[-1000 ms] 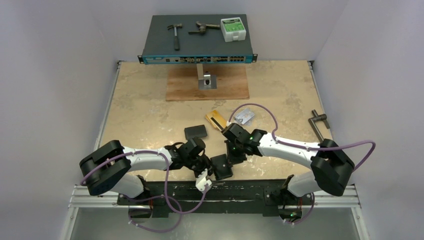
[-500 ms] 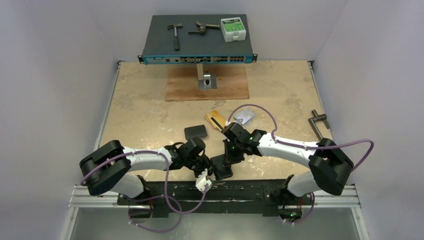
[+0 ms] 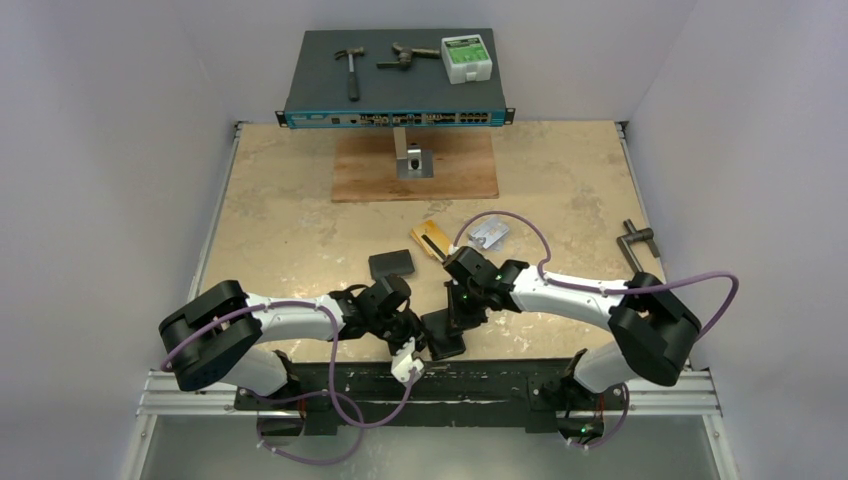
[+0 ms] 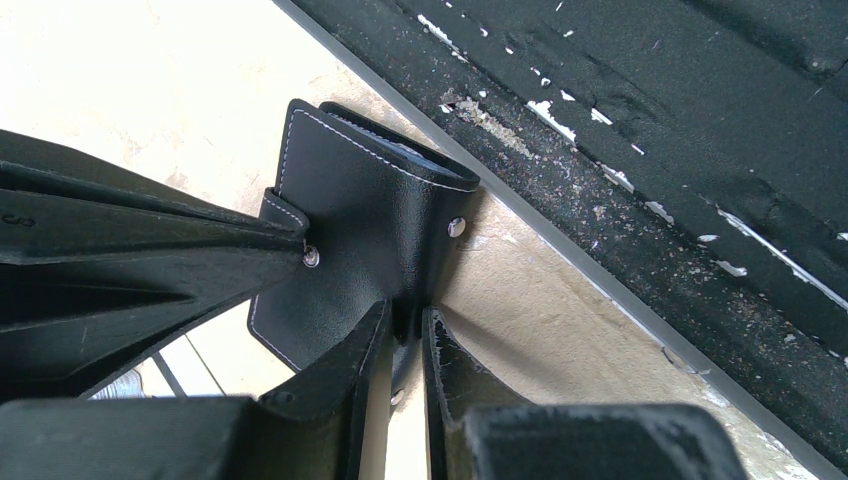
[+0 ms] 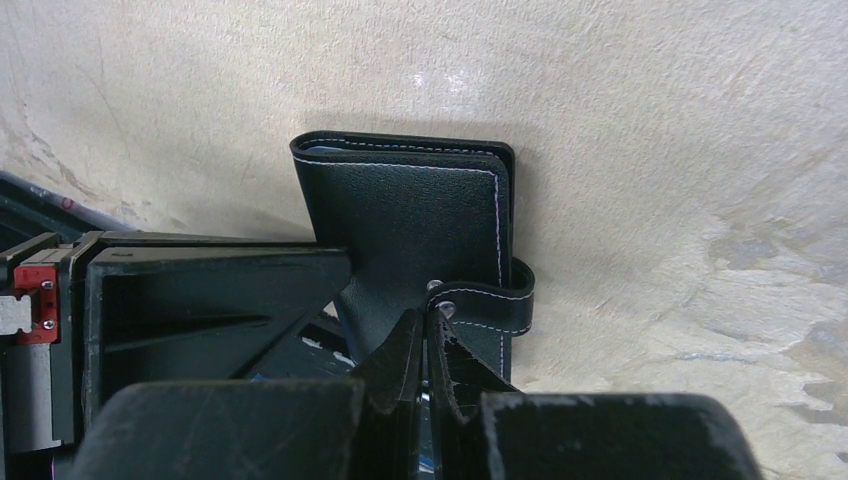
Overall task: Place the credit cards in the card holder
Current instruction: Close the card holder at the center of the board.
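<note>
On the table (image 3: pixel 300 230), near edge: black grained-leather card holder (image 3: pixel 447 338), white-stitched, folded flat, with a snap tab (image 5: pixel 500 300). My left gripper (image 4: pixel 405 345) is narrow, clamping its lower edge. My right gripper (image 5: pixel 425 345) is pinched tight on the tab. Thin gold card (image 3: pixel 432 238) lies farther back.

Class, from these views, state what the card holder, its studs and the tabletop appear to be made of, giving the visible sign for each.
The card holder looks like black leather or imitation: fine grain, soft sheen, white edge stitching. Its studs are probably metal: small, silvery, shiny. The tabletop is beige, mottled and matt, like stone or stone-look laminate.
</note>
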`<state>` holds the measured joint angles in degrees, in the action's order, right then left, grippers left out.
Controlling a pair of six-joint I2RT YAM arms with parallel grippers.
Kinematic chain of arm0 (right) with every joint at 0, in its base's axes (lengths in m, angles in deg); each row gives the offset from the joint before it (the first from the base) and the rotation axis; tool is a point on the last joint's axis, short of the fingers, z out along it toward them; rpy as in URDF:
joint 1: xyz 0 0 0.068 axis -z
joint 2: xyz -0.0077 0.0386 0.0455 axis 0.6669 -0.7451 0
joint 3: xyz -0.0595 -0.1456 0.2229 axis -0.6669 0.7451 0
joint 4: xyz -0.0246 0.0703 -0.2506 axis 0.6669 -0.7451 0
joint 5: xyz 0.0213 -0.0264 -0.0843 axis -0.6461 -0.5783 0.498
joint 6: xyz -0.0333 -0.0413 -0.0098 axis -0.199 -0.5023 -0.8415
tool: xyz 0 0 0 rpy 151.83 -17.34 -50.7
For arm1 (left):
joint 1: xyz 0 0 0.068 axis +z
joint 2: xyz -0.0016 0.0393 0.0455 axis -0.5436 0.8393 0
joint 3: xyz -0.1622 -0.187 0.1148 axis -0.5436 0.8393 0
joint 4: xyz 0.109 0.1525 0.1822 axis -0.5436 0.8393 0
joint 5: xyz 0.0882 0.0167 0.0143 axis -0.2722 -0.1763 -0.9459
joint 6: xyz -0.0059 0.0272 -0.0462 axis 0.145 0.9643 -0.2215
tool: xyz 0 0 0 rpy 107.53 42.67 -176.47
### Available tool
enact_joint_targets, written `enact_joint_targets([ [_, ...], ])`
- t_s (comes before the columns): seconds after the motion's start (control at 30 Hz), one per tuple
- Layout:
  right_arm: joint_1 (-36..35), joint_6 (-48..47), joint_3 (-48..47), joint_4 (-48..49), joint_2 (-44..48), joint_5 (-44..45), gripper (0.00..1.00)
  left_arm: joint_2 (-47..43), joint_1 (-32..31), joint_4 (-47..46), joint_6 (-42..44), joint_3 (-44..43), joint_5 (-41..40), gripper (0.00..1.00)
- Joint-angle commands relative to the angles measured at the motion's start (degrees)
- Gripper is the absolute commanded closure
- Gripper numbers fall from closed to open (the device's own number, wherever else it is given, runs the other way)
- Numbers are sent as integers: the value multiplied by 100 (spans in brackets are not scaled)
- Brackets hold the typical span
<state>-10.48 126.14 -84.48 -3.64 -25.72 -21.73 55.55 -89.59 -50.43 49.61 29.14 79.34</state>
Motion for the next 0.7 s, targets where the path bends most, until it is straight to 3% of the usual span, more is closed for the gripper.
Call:
enact_joint_targets([
  [0.0,20,-81,-24,172,-105,-190,100,31,-12,340,-200,82,84,87],
  [0.67,55,-15,-50,408,-290,-106,100,38,-16,410,-181,55,92,87],
])
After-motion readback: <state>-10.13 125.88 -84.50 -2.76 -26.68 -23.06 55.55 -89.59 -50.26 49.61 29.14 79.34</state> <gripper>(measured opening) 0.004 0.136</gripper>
